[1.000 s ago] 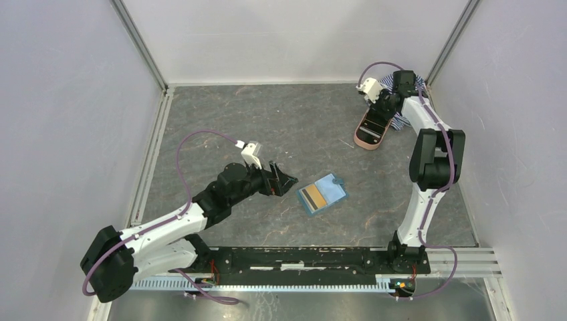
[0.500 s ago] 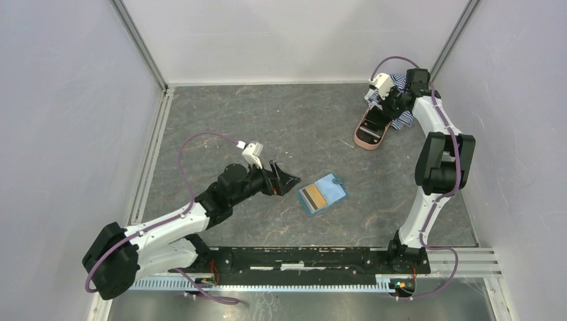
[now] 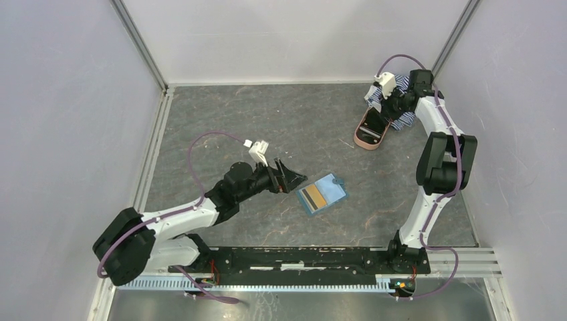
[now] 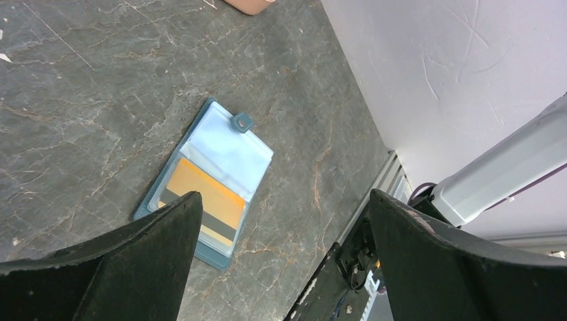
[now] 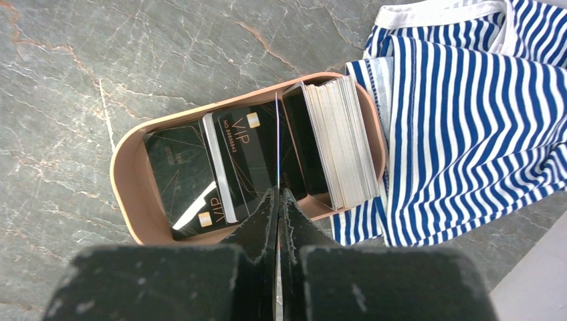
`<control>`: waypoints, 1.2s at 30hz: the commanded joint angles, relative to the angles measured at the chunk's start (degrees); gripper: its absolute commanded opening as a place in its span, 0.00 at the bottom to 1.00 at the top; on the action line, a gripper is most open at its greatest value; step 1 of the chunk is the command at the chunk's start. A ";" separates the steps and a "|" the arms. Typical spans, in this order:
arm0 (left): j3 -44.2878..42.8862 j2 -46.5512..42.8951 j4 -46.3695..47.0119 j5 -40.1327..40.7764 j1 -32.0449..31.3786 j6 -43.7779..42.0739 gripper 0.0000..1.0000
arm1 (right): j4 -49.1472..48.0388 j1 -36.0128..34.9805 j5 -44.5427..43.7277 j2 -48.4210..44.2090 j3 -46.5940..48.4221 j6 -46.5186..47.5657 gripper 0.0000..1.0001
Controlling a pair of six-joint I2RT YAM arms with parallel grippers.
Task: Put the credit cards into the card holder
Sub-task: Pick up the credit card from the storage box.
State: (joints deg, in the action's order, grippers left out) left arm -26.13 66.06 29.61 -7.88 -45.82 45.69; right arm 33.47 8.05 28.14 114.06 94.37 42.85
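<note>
Both arms are mounted on a long black base rail that runs along the desk, its top scuffed with white marks. The left arm and the right arm share one build: smooth white link shells set between bulky, rounded black joint housings. A thin purple cable loops off the left arm. A second purple cable arcs over the right arm's end farthest from the rail. Each wrist carries a small white camera block. The left jaws and the right jaws are matte black wedges with a grainy surface. A small spot of green and orange shows just below the rail's right end.
</note>
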 commanded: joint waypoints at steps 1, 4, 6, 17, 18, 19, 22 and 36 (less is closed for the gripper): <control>-1.38 2.52 6.43 -1.79 0.21 2.65 1.00 | 1.39 0.98 3.93 -3.36 2.48 -2.74 0.00; -2.13 4.51 8.54 -2.66 0.21 3.19 1.00 | 1.93 1.39 5.28 -3.70 2.95 -3.84 0.00; -2.95 5.90 9.52 -3.11 0.25 3.40 1.00 | 2.33 1.52 5.90 -3.85 3.27 -4.54 0.00; -8.58 14.53 13.54 -5.69 1.22 3.62 1.00 | 5.32 2.49 11.20 -5.64 6.10 -8.42 0.00; -9.23 15.74 14.32 -6.23 1.50 3.92 1.00 | 5.74 2.57 11.92 -5.81 6.31 -8.77 0.00; -9.96 16.89 15.12 -6.71 1.71 4.32 1.00 | 6.22 2.58 12.89 -6.25 6.42 -9.14 0.00; -11.75 20.48 19.26 -8.59 2.64 5.62 0.98 | 7.32 2.76 15.18 -7.63 6.53 -10.08 0.00; -23.20 37.65 33.82 -13.90 6.09 12.76 1.00 | 7.01 2.76 34.47 -18.00 -4.42 -20.89 0.00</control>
State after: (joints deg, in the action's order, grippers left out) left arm -44.88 100.25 55.02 -19.05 -40.36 53.76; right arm 41.34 10.63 53.89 100.05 93.14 27.20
